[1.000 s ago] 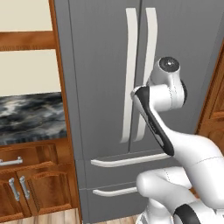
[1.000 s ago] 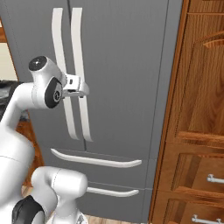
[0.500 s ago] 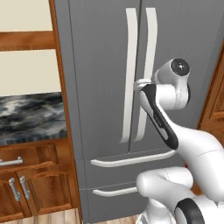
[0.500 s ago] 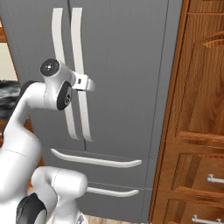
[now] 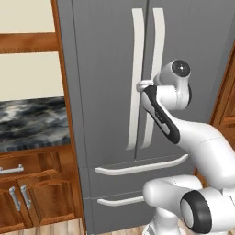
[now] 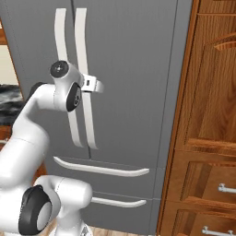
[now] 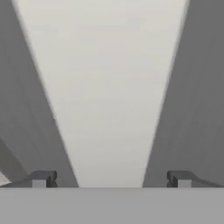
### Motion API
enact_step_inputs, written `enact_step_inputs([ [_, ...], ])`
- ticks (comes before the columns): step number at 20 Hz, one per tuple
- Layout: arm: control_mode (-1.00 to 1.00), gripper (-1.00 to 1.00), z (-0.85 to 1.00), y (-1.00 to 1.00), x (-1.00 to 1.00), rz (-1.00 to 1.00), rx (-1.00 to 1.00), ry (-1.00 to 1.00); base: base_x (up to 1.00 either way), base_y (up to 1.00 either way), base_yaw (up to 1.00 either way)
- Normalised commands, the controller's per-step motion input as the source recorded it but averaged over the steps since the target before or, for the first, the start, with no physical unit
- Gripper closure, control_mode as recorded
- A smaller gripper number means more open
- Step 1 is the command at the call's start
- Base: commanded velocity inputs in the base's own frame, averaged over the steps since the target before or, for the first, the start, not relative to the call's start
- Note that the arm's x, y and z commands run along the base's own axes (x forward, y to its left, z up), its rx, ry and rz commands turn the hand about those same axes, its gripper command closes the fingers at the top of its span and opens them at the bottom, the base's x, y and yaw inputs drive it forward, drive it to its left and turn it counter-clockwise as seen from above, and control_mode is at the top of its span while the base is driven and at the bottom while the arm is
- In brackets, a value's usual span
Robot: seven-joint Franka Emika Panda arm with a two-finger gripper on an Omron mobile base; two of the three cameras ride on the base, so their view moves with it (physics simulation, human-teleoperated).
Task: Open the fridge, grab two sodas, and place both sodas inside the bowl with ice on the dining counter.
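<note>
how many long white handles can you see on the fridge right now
4: two upright handles, left door's and right door's, side by side at the door seam; the upper drawer handle and lower drawer handle below.

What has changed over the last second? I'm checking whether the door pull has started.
The arm swung its tool in toward the fridge handles; a white handle now sits between its open fingers, not yet gripped. The fridge doors are still shut, and the drawers and cabinets are unchanged.
</note>
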Motion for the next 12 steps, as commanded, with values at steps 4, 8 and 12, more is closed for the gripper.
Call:
enact_step_inputs([
  [4, -1.00, -1.00, 0.00, 0.00, 0.29, 0.00, 0.00, 0.02, 0.00, 0.00, 0.00],
  [8, -1.00, -1.00, -0.01, 0.00, 0.27, 0.00, 0.00, 0.00, 0.00, 0.00, 0.00],
  [12, -1.00, 1.00, -0.11, 0.00, 0.34, 0.00, 0.00, 0.00, 0.00, 0.00, 0.00],
])
